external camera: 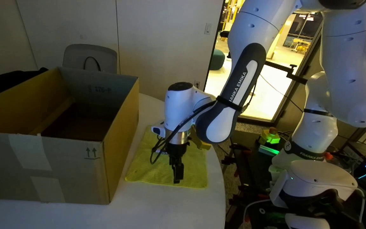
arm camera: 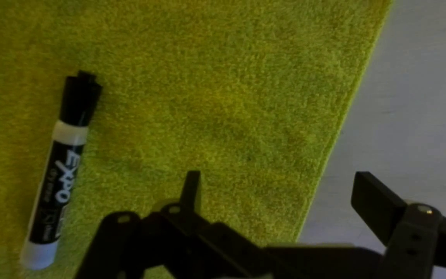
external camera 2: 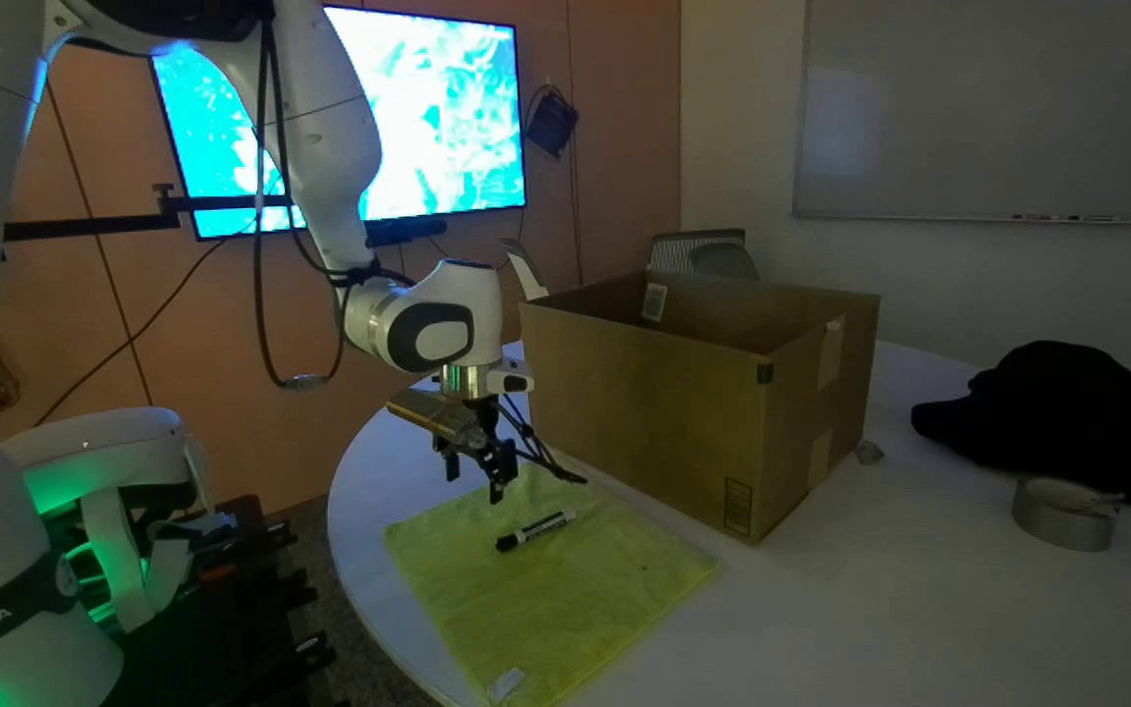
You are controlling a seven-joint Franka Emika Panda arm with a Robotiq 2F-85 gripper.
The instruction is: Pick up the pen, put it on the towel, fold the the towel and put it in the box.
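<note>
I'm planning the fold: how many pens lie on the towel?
1: the pen lies on the towel, left of the tool in the wrist view. The tool may hide others.

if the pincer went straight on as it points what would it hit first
Probably the towel, near its edge: in the wrist view the open pincer straddles that edge, so it might touch the table too. Depth is unclear. The pen lies to one side.

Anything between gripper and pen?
Only bare towel shows between the gripper, its jaws apart, and the pen in the wrist view.
</note>
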